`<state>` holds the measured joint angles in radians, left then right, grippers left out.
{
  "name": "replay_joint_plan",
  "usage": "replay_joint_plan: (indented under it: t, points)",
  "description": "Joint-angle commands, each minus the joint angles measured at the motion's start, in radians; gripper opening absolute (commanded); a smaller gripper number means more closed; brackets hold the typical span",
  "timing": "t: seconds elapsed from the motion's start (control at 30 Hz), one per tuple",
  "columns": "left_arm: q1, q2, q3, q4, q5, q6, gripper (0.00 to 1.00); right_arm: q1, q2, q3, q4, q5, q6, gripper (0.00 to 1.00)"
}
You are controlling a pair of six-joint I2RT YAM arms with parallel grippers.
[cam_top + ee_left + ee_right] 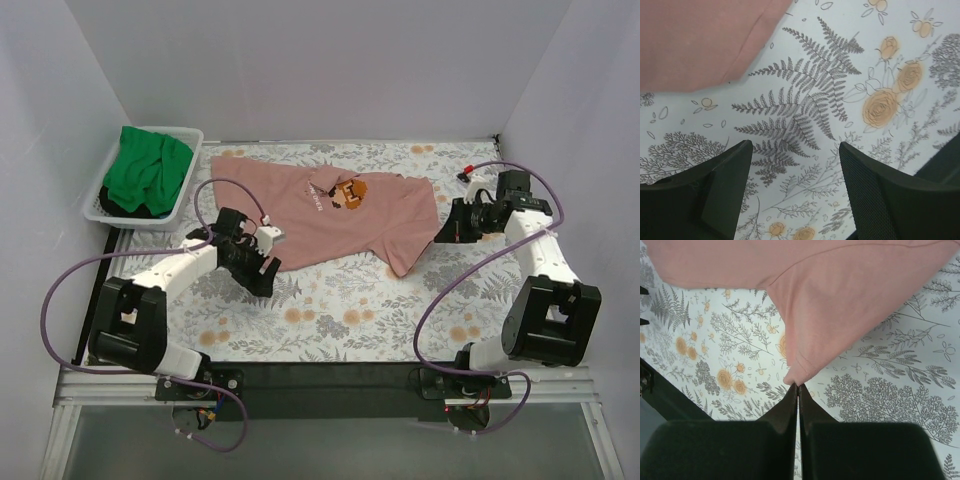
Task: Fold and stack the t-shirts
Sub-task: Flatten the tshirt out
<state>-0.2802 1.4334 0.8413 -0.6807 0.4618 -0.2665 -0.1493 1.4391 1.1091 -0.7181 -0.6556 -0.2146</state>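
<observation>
The salmon-pink t-shirt (340, 215) lies spread out on the floral cloth, with a small printed patch near its collar. It also shows in the left wrist view (695, 40) and the right wrist view (840, 290). My right gripper (442, 235) (798, 386) is shut, pinching the corner of the shirt's right sleeve. My left gripper (265, 270) (795, 150) is open and empty over bare cloth, just off the shirt's near left hem. The bright green t-shirt (148, 170) lies bunched in the white basket (100, 208) at the back left.
The floral grey-and-orange cloth (340, 310) covers the table. White walls close in the left, back and right sides. A small red cable plug sits on top of my right gripper. A black strip (330, 380) runs along the near edge between the arm bases.
</observation>
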Motion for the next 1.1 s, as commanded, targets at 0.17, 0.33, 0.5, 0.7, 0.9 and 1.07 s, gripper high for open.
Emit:
replay_joint_plan:
  t: [0.17, 0.33, 0.5, 0.7, 0.9, 1.07]
  points:
    - [-0.123, 0.08, -0.039, 0.293, -0.264, -0.034, 0.66, -0.061, -0.046, 0.002, -0.069, 0.039, -0.068, 0.01]
    - [-0.168, 0.163, -0.042, 0.337, -0.344, -0.034, 0.53, -0.09, -0.051, -0.026, -0.081, 0.08, -0.098, 0.01]
    - [-0.182, 0.147, -0.064, 0.328, -0.376, -0.025, 0.2, -0.101, -0.075, -0.023, -0.095, 0.085, -0.123, 0.01]
    - [-0.18, 0.056, -0.054, 0.274, -0.368, -0.039, 0.28, -0.102, -0.1, -0.037, -0.104, 0.077, -0.135, 0.01]
    - [-0.188, 0.047, 0.021, 0.236, -0.33, -0.063, 0.49, -0.104, -0.092, -0.032, -0.103, 0.068, -0.132, 0.01]
    - [-0.195, 0.137, 0.03, 0.291, -0.371, -0.071, 0.5, -0.104, -0.077, -0.02, -0.103, 0.06, -0.124, 0.01]
